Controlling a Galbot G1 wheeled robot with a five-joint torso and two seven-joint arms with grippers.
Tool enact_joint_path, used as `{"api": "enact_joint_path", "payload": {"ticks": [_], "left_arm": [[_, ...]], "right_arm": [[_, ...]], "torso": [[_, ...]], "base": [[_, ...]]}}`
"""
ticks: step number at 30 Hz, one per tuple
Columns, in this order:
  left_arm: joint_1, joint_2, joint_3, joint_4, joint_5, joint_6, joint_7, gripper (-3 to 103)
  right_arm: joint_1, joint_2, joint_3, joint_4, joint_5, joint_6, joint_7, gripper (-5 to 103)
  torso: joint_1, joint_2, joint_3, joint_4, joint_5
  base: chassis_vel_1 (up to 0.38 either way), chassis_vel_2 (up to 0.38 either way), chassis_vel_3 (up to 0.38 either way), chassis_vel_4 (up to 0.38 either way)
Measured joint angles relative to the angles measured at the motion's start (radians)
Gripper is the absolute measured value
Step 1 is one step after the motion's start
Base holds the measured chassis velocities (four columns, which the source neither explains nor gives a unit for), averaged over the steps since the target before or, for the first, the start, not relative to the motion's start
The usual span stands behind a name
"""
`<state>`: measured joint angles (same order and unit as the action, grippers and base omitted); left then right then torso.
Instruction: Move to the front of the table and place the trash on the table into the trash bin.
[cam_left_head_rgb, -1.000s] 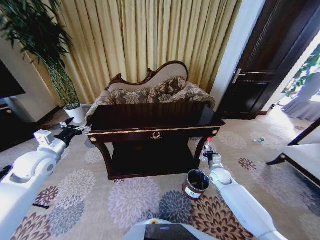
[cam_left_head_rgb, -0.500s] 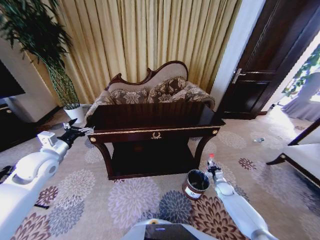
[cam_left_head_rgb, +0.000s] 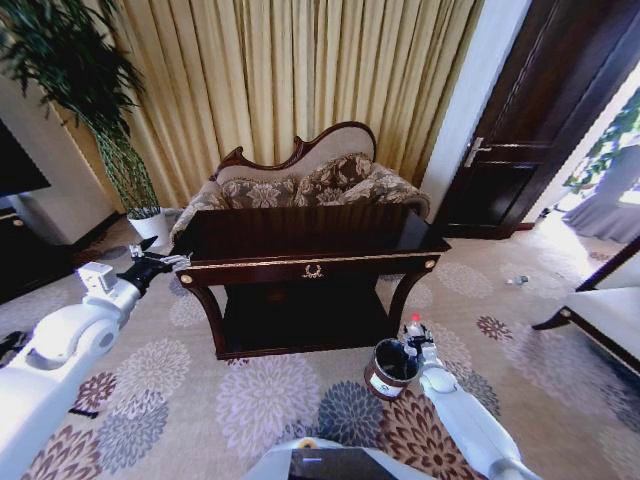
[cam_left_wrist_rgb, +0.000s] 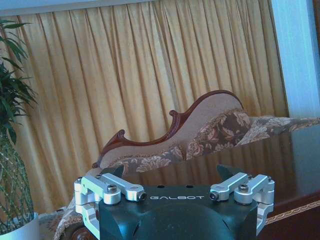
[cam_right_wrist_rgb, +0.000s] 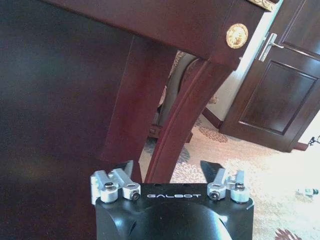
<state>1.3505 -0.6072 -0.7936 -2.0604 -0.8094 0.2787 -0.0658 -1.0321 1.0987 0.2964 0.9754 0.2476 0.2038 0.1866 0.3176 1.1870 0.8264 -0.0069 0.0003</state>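
- bottle (cam_left_head_rgb: 414, 327), clear with a red cap, sits upright in the right tool (cam_left_head_rgb: 416, 338), just above the right rim of the bin (cam_left_head_rgb: 391, 368).
- bin stands on the flowered carpet (cam_left_head_rgb: 260, 395), near the bench's right front leg, with its white label facing near.
- right tool is opening around the bottle in the head view; in the right wrist view its two fingers (cam_right_wrist_rgb: 212, 172) stand apart, and the bottle between them cannot be made out there.
- right wrist view looks under the bench (cam_right_wrist_rgb: 150, 20), past the curved leg (cam_right_wrist_rgb: 185, 120) and a gold stud on the corner.
- bench (cam_left_head_rgb: 310, 250) is dark and glossy, with gold trim and a crest on its front; the sofa (cam_left_head_rgb: 300, 180) is just behind it.
- left tool (cam_left_head_rgb: 152, 262) hangs off the bench's left end, near the top's level; its fingers (cam_left_wrist_rgb: 227, 174) stand wide with nothing between them.
- plant (cam_left_head_rgb: 140, 215) in a white pot stands far left.
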Motion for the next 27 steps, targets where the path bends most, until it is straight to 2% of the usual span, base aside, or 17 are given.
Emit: {"api": "enact_joint_path", "payload": {"ticks": [3,5,7,11,12,14,15,17,19,21,24,27], "left_arm": [[-0.004,-0.003,0.004,0.002,0.000,0.000,0.000,100],[-0.007,-0.010,0.006,0.004,-0.001,-0.001,-0.002,100],[-0.008,-0.012,0.006,0.004,-0.002,0.000,-0.004,100],[-0.016,-0.031,0.011,0.009,-0.005,-0.007,-0.024,100],[-0.016,-0.031,0.011,0.009,-0.005,-0.007,-0.024,100],[-0.018,-0.042,0.012,0.015,-0.005,-0.018,-0.026,100],[-0.018,-0.042,0.012,0.015,-0.005,-0.018,-0.026,100],[-0.016,-0.050,-0.002,0.017,-0.011,-0.019,-0.025,100],[-0.015,-0.053,-0.010,0.017,-0.014,-0.019,-0.025,100],[-0.012,-0.062,-0.039,0.015,-0.032,-0.019,-0.022,100],[-0.009,-0.070,-0.059,0.011,-0.042,-0.019,-0.020,100],[0.016,-0.084,-0.110,-0.006,-0.071,-0.025,-0.011,100]], "right_arm": [[-0.001,0.000,0.000,0.015,0.001,-0.003,0.005,87],[-0.017,-0.008,0.001,0.103,0.038,-0.024,0.030,96],[-0.025,-0.015,0.002,0.144,0.060,-0.032,0.036,99],[-0.074,-0.039,-0.006,0.383,0.151,-0.056,0.110,100],[-0.074,-0.039,-0.006,0.383,0.151,-0.056,0.110,100],[-0.098,-0.061,-0.016,0.542,0.191,-0.095,0.140,100],[-0.098,-0.061,-0.016,0.542,0.191,-0.095,0.140,100],[-0.108,-0.095,-0.026,0.711,0.249,-0.156,0.186,100],[-0.108,-0.109,-0.029,0.779,0.272,-0.183,0.211,100],[-0.110,-0.156,-0.034,0.931,0.341,-0.246,0.268,100],[-0.113,-0.193,-0.037,1.010,0.384,-0.280,0.295,100],[-0.139,-0.297,-0.034,1.166,0.493,-0.342,0.317,100]], "torso": [[0.000,0.000,0.000,-0.0001,0.0000],[0.000,0.000,0.000,-0.0001,0.0002],[0.000,0.000,0.000,0.0000,0.0001],[0.000,0.000,0.000,-0.0001,0.0002],[0.000,0.000,0.000,-0.0001,0.0002],[0.000,0.000,0.000,0.0000,-0.0002],[0.000,0.000,0.000,0.0000,-0.0002],[0.000,0.000,0.000,0.0000,-0.0001],[0.000,0.000,0.000,0.0000,-0.0003],[0.000,0.000,0.000,0.0001,0.0001],[0.000,0.000,0.000,0.0001,-0.0002],[0.000,0.000,0.000,-0.0002,-0.0002]], "base": [[0.000,0.000,0.000,0.000],[0.000,0.000,0.000,0.000],[0.000,0.000,0.000,0.000],[0.000,0.000,0.000,0.000],[0.000,0.000,0.000,0.000],[0.000,0.000,0.000,0.000],[0.000,0.000,0.000,0.000],[0.000,0.000,0.000,0.000],[0.000,0.000,0.000,0.000],[0.000,0.000,0.000,0.000],[0.000,0.000,0.000,0.000],[0.000,0.000,0.000,0.000]]}}
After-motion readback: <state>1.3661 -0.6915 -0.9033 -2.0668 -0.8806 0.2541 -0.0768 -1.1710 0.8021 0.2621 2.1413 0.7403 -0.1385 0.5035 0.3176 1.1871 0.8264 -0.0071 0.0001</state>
